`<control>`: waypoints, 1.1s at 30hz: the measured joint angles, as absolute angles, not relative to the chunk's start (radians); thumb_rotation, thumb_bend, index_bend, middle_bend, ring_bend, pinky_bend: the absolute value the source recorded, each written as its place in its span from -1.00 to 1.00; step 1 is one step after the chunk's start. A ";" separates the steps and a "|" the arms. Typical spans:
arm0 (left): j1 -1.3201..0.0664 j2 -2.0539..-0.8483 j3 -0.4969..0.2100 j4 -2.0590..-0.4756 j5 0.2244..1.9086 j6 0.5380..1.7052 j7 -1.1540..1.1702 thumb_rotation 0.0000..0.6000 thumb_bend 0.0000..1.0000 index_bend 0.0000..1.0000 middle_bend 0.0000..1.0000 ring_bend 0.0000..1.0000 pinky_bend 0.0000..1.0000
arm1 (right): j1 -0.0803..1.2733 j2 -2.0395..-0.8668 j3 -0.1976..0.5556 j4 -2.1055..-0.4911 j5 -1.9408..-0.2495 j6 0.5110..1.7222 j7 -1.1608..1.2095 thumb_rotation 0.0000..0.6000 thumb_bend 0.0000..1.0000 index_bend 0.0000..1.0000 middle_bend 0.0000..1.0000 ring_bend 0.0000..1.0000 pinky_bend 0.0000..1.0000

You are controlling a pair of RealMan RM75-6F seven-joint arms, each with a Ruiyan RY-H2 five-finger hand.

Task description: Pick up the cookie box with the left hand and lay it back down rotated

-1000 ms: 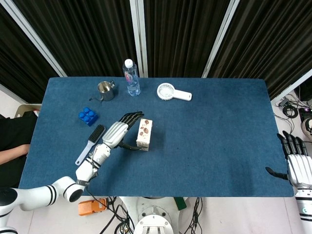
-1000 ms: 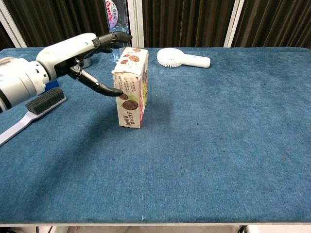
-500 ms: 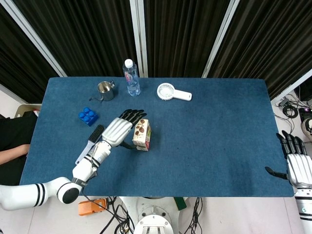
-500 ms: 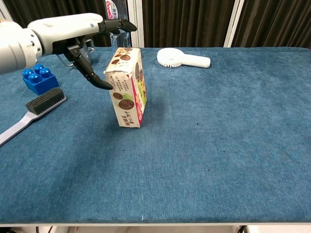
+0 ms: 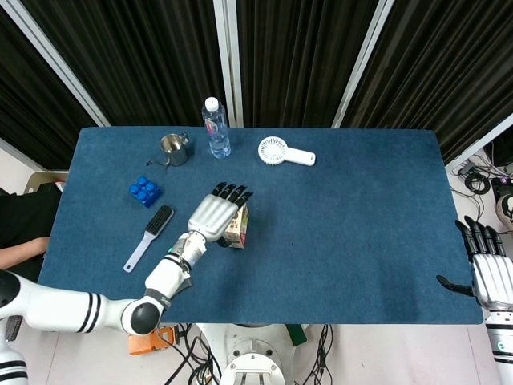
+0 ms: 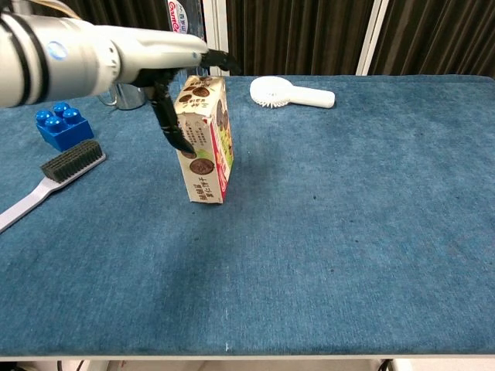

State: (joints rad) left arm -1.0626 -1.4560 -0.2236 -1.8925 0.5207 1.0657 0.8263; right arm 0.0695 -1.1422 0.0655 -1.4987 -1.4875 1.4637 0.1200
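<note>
blue-covered table [image 5: 361,224] carries a cookie box [image 6: 205,143] upright under the left hand's fingers [image 5: 231,192]; beyond the fingertips bottle [image 5: 215,128], cup [image 5: 174,148], fan [image 5: 284,152]; pinky-side brick [image 5: 144,191], brush [image 5: 149,237].

We see a cream cardboard cookie box [image 6: 204,139] printed with brown cookies, a blue toy brick [image 6: 56,126], a white plastic handheld fan [image 6: 290,93], and a blue-carpeted desk [image 6: 348,216].

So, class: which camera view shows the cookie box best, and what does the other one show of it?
The chest view: the cookie box stands upright with its printed front in full view. In the head view the left hand covers most of the box, leaving only a strip.
</note>
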 measured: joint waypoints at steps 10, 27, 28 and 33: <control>-1.127 -1.518 -0.212 -1.834 0.432 1.146 0.887 1.00 -0.82 -0.68 -0.68 -0.63 -0.56 | 0.068 -1.147 0.065 -1.481 -1.480 1.457 0.141 1.00 -0.74 -1.00 -1.00 -1.00 -1.00; -1.054 -1.492 -0.249 -1.819 0.558 1.095 0.614 1.00 -0.81 -0.38 -0.26 -0.26 -0.20 | 0.064 -1.147 0.066 -1.476 -1.479 1.462 0.148 1.00 -0.74 -1.00 -1.00 -1.00 -1.00; -1.038 -1.494 -0.257 -1.811 0.586 1.087 0.554 1.00 -0.81 -0.38 -0.26 -0.27 -0.20 | 0.064 -1.147 0.066 -1.476 -1.479 1.462 0.148 1.00 -0.74 -1.00 -1.00 -1.00 -1.00; -0.968 -1.531 -0.284 -1.748 0.723 1.060 0.268 1.00 -0.81 -0.38 -0.27 -0.36 -0.35 | 0.066 -1.147 0.066 -1.477 -1.480 1.461 0.145 1.00 -0.74 -1.00 -1.00 -1.00 -1.00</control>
State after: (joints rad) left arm -0.9679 -1.5306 -0.2842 -1.7479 0.7234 1.0596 0.2683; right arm 0.0655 -1.1469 0.0664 -1.4774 -1.4802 1.4611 0.1446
